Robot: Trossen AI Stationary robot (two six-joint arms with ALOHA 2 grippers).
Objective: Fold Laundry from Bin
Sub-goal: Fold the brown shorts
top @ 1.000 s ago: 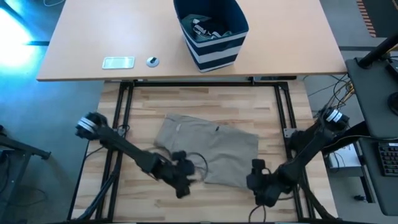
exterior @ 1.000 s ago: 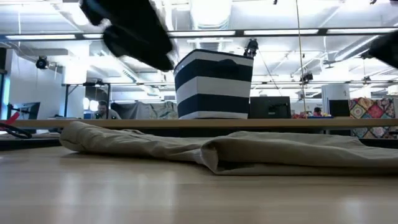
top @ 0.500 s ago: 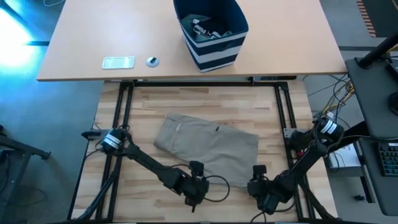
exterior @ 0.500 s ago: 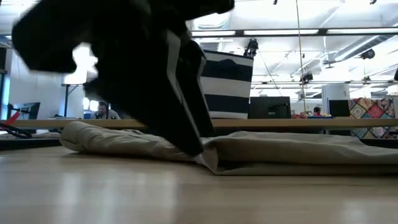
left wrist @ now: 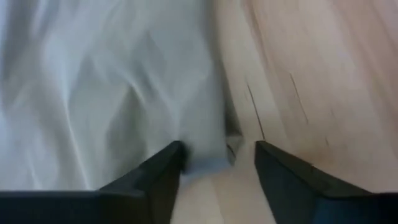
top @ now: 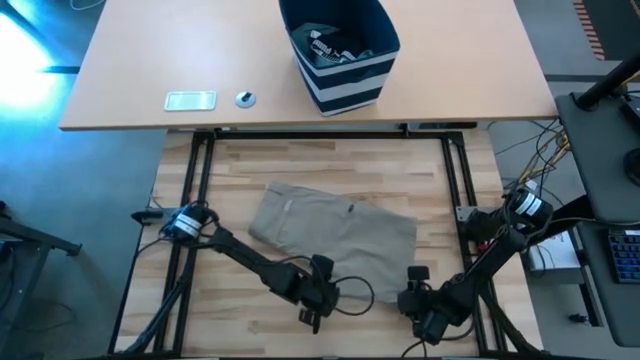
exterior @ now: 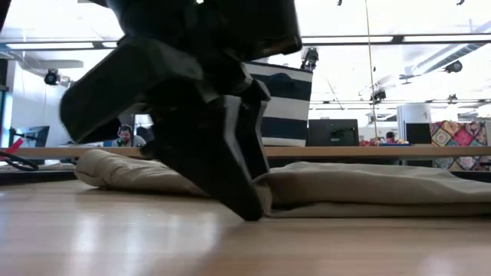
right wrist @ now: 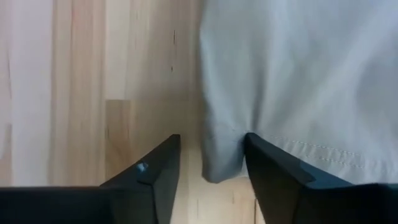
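Only the beige garment [top: 335,236] lay out, partly folded; remaining laundry [top: 335,47] sat in the bin [top: 345,75]. Left gripper [top: 318,300] and right gripper [top: 418,300] straddled its near corners, fingers apart.

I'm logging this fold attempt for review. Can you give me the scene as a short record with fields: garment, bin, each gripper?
garment: beige garment lying flat on the wooden table
bin: striped bin on the far desk, cloth pieces inside
left gripper: left gripper open, fingers straddling a near corner of the garment
right gripper: right gripper open, fingers straddling the other near corner
grasp: not yet closed on either corner
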